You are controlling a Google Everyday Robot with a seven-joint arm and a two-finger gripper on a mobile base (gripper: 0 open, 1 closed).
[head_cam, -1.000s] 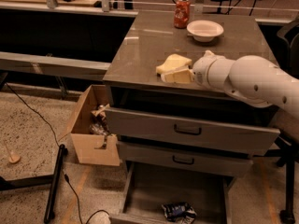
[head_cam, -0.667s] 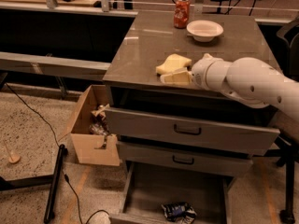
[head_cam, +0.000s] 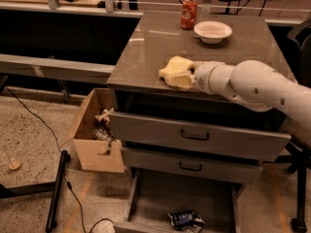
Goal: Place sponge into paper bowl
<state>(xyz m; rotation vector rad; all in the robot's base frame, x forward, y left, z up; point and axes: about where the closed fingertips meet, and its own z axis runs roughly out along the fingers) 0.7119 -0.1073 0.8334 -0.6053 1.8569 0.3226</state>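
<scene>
The pale yellow sponge (head_cam: 173,66) lies near the front edge of the grey cabinet top (head_cam: 146,47), left of centre. My gripper (head_cam: 181,79) is right at the sponge, reaching in from the right on a white arm (head_cam: 252,84), and its pale yellow parts blend with the sponge. The white paper bowl (head_cam: 213,31) stands empty at the back of the cabinet top, well behind the gripper and apart from it.
A red soda can (head_cam: 188,12) stands just left of the bowl. The cabinet's bottom drawer (head_cam: 180,198) is pulled open with a crumpled wrapper (head_cam: 186,220) inside. An open cardboard box (head_cam: 95,135) sits on the floor at the cabinet's left.
The gripper and the yellow mass at its tip have shifted slightly to the left along the front edge. The bowl and can have not moved.
</scene>
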